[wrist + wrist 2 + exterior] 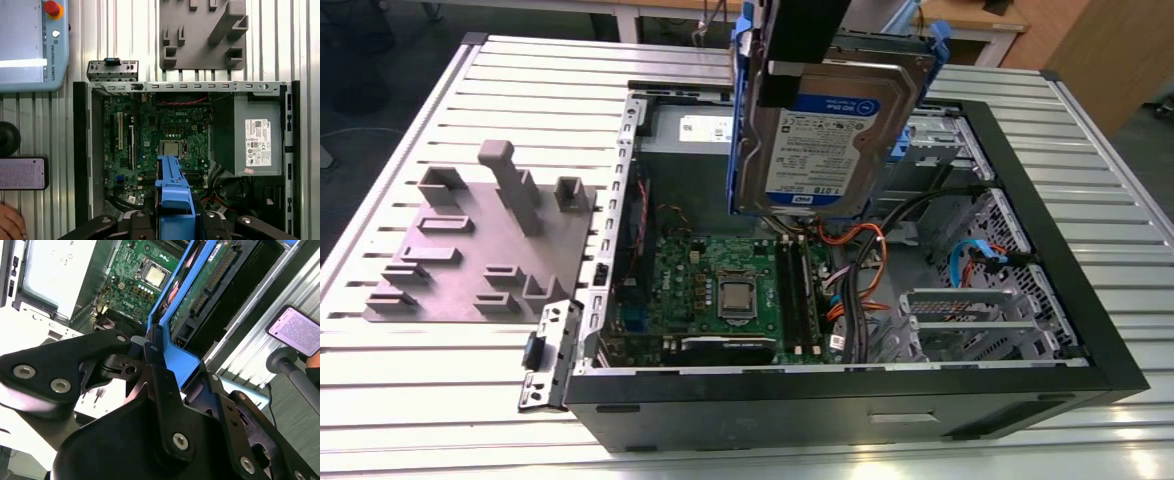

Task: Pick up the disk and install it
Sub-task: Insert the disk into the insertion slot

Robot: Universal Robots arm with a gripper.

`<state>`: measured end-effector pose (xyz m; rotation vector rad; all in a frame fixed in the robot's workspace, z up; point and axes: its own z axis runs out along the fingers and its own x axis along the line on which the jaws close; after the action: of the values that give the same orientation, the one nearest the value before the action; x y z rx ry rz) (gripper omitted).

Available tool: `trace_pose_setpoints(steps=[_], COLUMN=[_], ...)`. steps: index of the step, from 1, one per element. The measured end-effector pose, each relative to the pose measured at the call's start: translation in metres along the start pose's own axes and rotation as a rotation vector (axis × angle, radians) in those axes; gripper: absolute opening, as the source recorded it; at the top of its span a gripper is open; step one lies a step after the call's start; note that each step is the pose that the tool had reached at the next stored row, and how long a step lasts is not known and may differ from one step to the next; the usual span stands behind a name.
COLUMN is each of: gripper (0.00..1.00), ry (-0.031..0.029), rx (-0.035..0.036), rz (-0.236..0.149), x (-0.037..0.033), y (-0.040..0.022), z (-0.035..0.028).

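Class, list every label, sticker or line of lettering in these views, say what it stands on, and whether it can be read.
Label on the disk, held in the gripper: upside down, not reliably readable.
Sticker on the power supply: too small.
Phone screen: lines of text, too small.
Teach pendant: one lettered line, not quoted here.
Motherboard: tiny markings, unreadable.

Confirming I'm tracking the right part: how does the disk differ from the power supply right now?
The disk hangs upright above the open case, clamped by the end effector; the power supply sits mounted inside the case. The disk has a blue frame and a white-and-blue label; the power supply is plain grey with a white sticker. Both are rectangular, labelled parts.
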<state>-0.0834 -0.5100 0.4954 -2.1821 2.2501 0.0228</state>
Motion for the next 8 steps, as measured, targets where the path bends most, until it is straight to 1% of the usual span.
trace_pose_setpoints(steps=[2, 6, 8], gripper=[0.37, 0.37, 0.37], ry=[0.0, -0.0001, 0.0001], rx=[0.0, -0.0001, -0.0002], rz=[0.0, 0.0, 0.0], x=[0.0005, 0.0007, 0.0007], y=[-0.0008, -0.007, -0.0089], z=[0.0, 0.0001, 0.0])
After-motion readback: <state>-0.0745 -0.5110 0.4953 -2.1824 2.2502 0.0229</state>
